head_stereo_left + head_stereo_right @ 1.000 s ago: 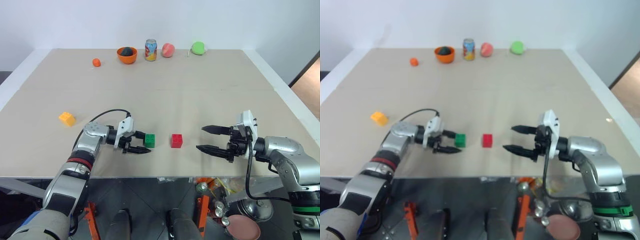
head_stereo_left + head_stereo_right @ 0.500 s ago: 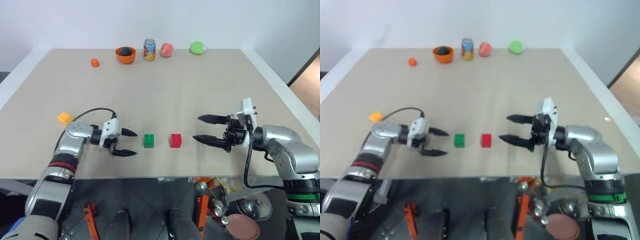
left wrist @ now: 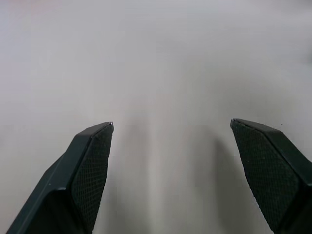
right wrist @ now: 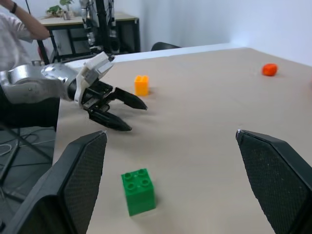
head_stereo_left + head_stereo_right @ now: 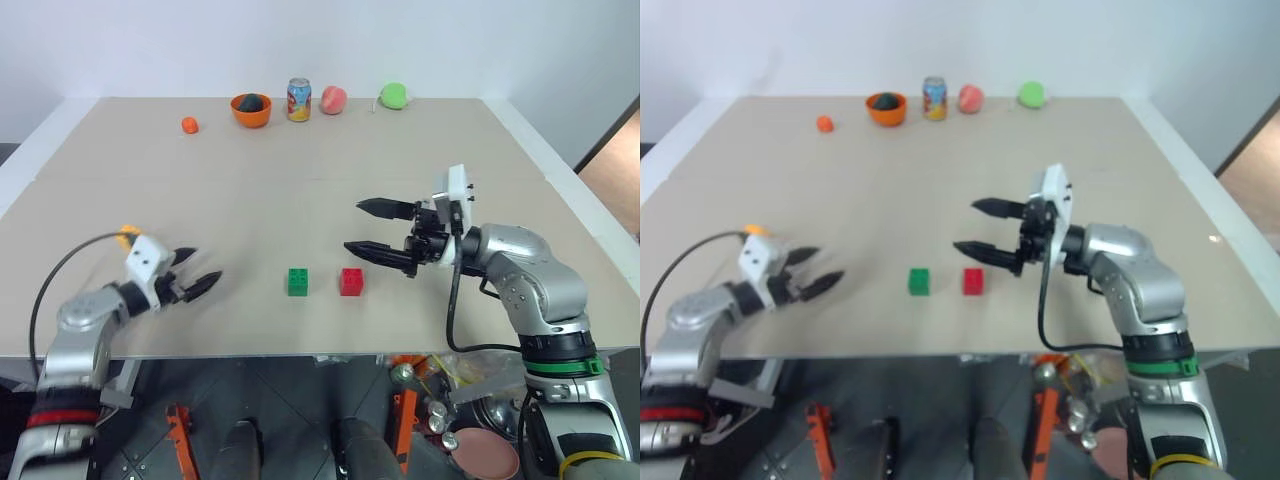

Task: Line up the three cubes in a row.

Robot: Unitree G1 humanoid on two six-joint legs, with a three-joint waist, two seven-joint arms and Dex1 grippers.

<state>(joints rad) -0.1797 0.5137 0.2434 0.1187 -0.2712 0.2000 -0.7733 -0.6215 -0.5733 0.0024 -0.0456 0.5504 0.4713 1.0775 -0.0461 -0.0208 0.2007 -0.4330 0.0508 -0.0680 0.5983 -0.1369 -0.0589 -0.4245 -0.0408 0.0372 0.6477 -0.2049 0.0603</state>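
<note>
The green cube and the red cube sit side by side near the table's front edge, a small gap between them. Far to their left is the yellow-orange cube, partly hidden behind my left wrist. My left gripper is open and empty, just right of the yellow-orange cube and well left of the green one. My right gripper hangs open and empty above the table, pointing left, just behind the red cube. The right wrist view shows the green cube, the yellow-orange cube and my left gripper.
Along the far edge stand a small orange ball, an orange bowl with something dark in it, a can, a peach and a green ball. A person is beyond the table's left side.
My left gripper has pulled away from the green cube, swinging left toward the yellow-orange cube. My right gripper has moved left and risen, ending behind the red cube. The cubes have not moved.
</note>
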